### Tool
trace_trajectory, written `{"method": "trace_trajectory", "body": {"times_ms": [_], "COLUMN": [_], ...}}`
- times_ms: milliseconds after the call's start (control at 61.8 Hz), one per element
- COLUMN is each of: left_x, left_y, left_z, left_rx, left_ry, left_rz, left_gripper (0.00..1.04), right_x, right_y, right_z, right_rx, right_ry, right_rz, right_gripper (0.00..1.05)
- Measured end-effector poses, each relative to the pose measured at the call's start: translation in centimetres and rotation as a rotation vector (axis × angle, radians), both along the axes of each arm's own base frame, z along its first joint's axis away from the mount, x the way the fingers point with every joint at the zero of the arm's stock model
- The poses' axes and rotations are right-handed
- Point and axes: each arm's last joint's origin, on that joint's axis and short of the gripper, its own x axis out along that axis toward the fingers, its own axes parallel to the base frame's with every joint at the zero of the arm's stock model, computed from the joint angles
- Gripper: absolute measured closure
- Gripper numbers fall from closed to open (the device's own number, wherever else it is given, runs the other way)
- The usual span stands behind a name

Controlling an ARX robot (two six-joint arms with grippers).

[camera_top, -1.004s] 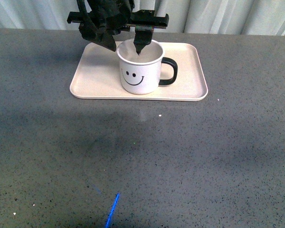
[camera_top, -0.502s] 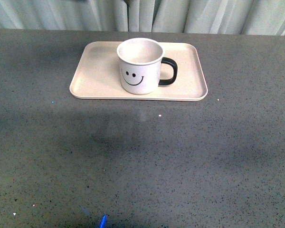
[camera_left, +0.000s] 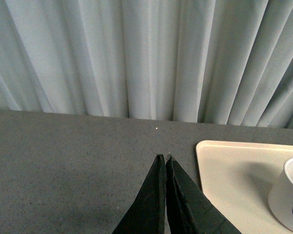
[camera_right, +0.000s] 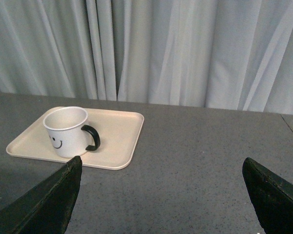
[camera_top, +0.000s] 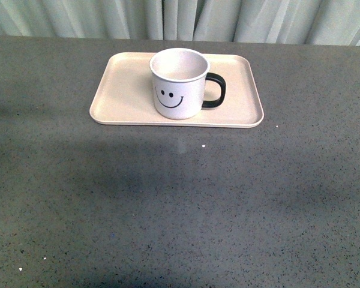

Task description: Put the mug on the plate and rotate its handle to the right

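The white mug [camera_top: 179, 84] with the black smiley face stands upright on the pale pink-beige plate [camera_top: 120, 90] at the far middle of the table. Its black handle [camera_top: 216, 90] points right. Neither arm shows in the front view. In the left wrist view my left gripper [camera_left: 165, 158] is shut and empty, over the table beside the plate's corner [camera_left: 219, 165]; the mug's edge [camera_left: 289, 195] shows there. In the right wrist view my right gripper [camera_right: 162, 163] is open and empty, well back from the mug [camera_right: 67, 131] and plate [camera_right: 117, 136].
The grey speckled table [camera_top: 180, 204] runs to a pale curtain [camera_top: 180, 18] behind the plate. A few white specks lie on the table.
The arm that reached over the mug a second ago has withdrawn from the front view. The blue mark near the front edge is gone. The mug stays on the plate.
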Motion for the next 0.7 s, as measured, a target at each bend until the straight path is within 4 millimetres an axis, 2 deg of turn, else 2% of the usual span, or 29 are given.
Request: {"method": "trace_trajectory", "body": {"times_ms": [178,389,696], "left_x": [-2.7,-4.7,-7.3], "left_y": [0.8,2.1,2.2], "left_z": [-0.6,-1.7,-1.8], "left_rx": [0.0,0.001,0.002], "left_ry": [0.005,0.004,0.007], "left_rz": [-0.002,0.003,-0.001], "left_gripper": [1.03,1.03,1.03], "right_x": [0.0,0.0,0.0], "right_y": [0.0,0.0,0.0], "right_z": [0.0,0.0,0.0], "right_rx": [0.0,0.0,0.0], "right_ry": [0.0,0.0,0.0], "right_rz": [0.0,0.0,0.0], "right_gripper": [0.09,0.09,0.09]}}
